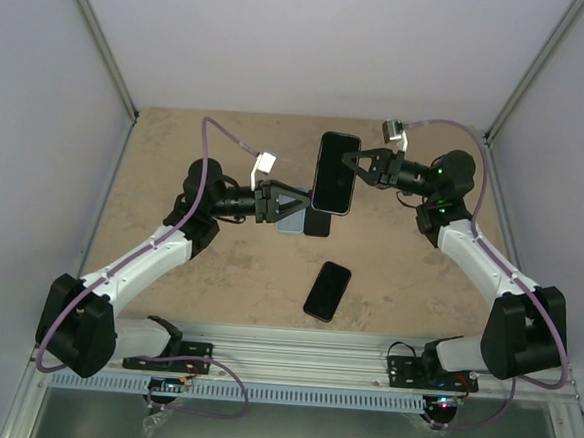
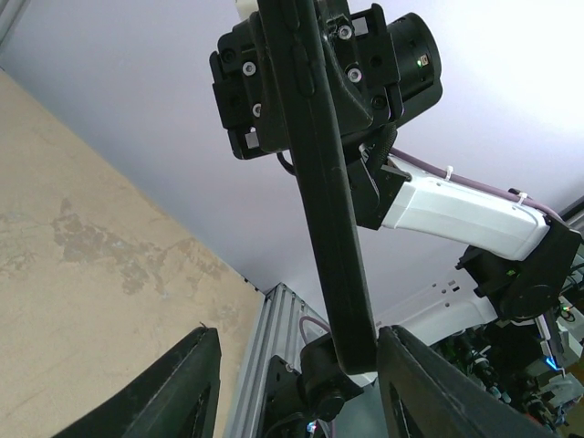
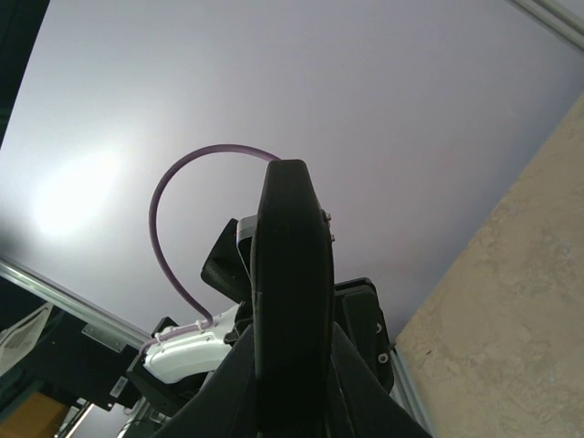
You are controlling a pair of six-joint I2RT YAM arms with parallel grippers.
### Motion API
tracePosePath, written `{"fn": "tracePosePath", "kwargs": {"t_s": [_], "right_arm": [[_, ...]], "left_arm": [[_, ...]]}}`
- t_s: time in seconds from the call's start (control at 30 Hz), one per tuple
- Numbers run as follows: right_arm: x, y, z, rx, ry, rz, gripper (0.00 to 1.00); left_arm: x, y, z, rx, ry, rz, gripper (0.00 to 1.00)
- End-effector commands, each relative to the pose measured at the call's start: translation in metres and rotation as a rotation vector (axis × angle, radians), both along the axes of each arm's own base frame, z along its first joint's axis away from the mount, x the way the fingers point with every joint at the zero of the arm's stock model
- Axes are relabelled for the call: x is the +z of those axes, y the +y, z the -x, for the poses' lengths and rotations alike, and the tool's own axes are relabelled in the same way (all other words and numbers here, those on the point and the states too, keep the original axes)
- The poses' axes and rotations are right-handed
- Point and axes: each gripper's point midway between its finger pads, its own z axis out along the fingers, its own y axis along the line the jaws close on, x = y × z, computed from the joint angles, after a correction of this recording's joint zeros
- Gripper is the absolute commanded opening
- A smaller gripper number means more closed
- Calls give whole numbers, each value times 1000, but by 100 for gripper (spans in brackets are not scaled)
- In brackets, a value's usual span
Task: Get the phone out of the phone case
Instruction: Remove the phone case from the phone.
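While the top view shows you the right gripper clamped on the phone, upright above the table, the left wrist view shows the left gripper open, fingers flanking the phone's lower end without contact.

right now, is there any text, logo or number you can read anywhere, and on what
No readable text in any view.
held phone: dark face, no logo or writing shows.
phone on the table: dark and blank.
background clutter: too blurred to read.
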Motion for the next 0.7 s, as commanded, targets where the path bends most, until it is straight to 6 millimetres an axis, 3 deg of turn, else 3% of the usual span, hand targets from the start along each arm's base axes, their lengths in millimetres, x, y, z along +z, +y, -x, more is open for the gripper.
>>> {"fn": "tracePosePath", "kwargs": {"t_s": [0.0, 0.4, 0.67], "right_arm": [[11, -3, 0, -21, -47, -32, 1], [10, -3, -2, -27, -60, -29, 0], [11, -3, 0, -26, -65, -28, 1]], "left_arm": [[3, -2, 1, -5, -32, 10, 48], [3, -5, 11, -41, -41, 10, 50], [-12, -5, 8, -23, -18, -21, 47]]}}
